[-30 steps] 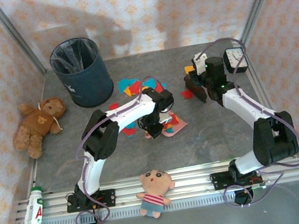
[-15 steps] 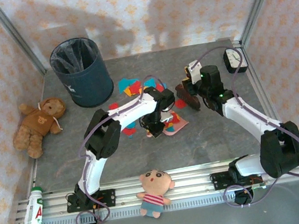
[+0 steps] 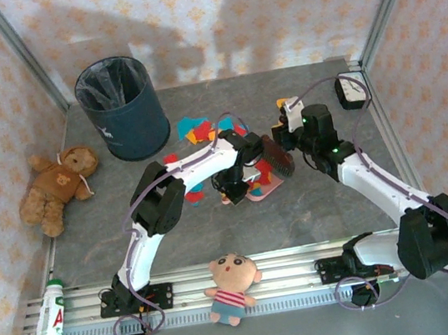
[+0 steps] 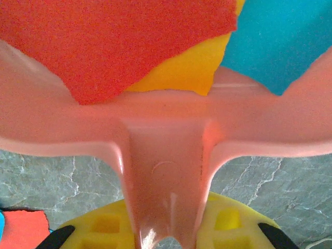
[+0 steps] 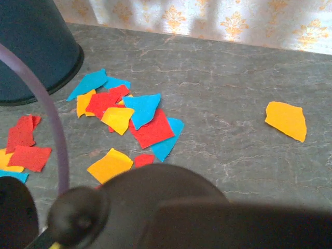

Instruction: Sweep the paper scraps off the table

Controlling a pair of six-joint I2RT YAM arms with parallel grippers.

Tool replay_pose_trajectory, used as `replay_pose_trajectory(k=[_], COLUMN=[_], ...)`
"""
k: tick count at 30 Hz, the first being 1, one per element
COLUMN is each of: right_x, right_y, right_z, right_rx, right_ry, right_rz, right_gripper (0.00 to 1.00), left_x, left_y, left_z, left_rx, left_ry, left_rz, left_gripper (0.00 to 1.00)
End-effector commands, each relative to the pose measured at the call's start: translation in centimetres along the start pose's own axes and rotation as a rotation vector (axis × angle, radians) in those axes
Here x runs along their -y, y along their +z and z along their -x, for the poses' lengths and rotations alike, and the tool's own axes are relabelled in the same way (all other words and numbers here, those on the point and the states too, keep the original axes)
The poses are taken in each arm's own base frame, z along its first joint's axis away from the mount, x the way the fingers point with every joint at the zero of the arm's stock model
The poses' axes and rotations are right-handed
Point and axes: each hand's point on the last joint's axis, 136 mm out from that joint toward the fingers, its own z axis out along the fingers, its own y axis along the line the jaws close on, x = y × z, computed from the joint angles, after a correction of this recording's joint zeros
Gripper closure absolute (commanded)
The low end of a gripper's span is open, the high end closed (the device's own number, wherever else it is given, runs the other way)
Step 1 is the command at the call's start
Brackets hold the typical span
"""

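Two arms: both reach over the middle of the worktop [image 3: 299, 215]; their tips are near each other
Left end effector [image 3: 230, 190]: pressed together on the handle of the pink dustpan [image 3: 255, 196]; in the left wrist view the black fingertips [image 4: 54, 239] flank a yellow piece [image 4: 104, 225] that sits around that handle
Pink dustpan tray [image 4: 62, 129]: red, yellow and blue pieces lie in it; grey worktop shows below its rim
Right end effector [image 3: 288, 143]: pinching a dark brush [image 3: 274, 155]; the brush is tilted, at the dustpan's far right side
Paper scraps [image 3: 197, 129]: the main cluster lies on the worktop behind the left arm, right of the bin [image 3: 120, 107]; more lie left of the dustpan, partly under the arm; the right wrist view shows the cluster [image 5: 135, 114], with a lone orange piece [image 5: 285, 120] well apart to the right
Bin: dark blue, upright, bag-lined, at the far left
Surroundings: teddy bear [image 3: 58, 188] at the left edge; doll [image 3: 231, 286] on the front rail; bottle [image 3: 49, 320] lying front left; small white device [image 3: 351, 89] in the far right corner
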Motion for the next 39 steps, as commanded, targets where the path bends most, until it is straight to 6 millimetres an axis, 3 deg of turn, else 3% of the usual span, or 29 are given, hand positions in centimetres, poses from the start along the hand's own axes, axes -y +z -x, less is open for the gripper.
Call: replay_pose_trajectory(k=[1,6,15,25,31,39], right_x=[-1.2,-1.9,-0.5,4.7,8.4,13.6], right_y=[-0.6,-0.8,-3.1,-5.0,-4.2,-1.7], right_z=[-2.5,-2.8,0.8,5.1,7.2,9.2], right_rx=[-0.077,-0.091,0.081,0.252,0.274,0.294], right_ry=[0.061,0.077,0.126,0.151,0.158,0.142], right_rz=[0.055,0.093,-0.003,-0.283,-0.373,-0.524], right_gripper=[1.00,1.00,1.00,1.00,1.00,1.00], left_x=[-0.3,-0.3,-0.1,-0.2,-0.2,0.0], left_y=[0.3,0.3,0.0,-0.5,-0.5,-0.4], left_z=[-0.2,0.0,-0.5,-1.0,-1.3,-1.5], left_rx=[-0.033,-0.027,-0.024,0.014,0.018,0.027], left_ry=[-0.008,-0.009,-0.002,-0.020,-0.028,-0.032], left_rz=[0.016,0.014,0.009,0.016,0.016,0.014], left_gripper=[1.00,1.00,1.00,1.00,1.00,1.00])
